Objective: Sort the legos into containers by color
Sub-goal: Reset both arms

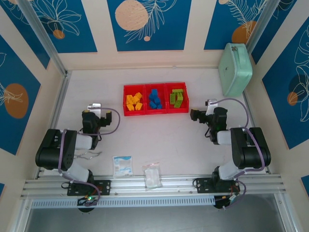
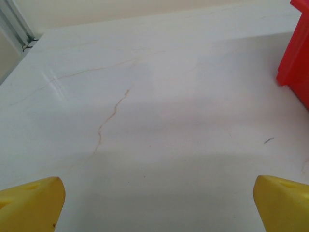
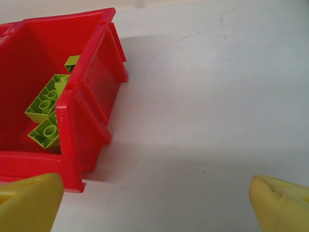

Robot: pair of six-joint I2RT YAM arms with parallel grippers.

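Closest to us were the blunt, matte yellow fingertips (image 2: 34,205) of the left gripper (image 2: 154,205), spread wide and holding nothing above the smooth white tabletop (image 2: 193,96), which was veined with a thin tan line. The right gripper (image 3: 154,205) stood equally wide and empty, just beside the glossy, ribbed corner of the red plastic tray (image 3: 91,92). From above, we saw its three square compartments side by side: yellow bricks (image 1: 133,102) in the left, blue bricks (image 1: 155,99) in the middle, studded lime-green bricks (image 1: 177,97) in the right. A blue-printed clear packet (image 1: 122,166) and a plain clear packet (image 1: 152,175) lay near the arm bases. A rounded mint-green case (image 1: 235,68) sat at the far right.
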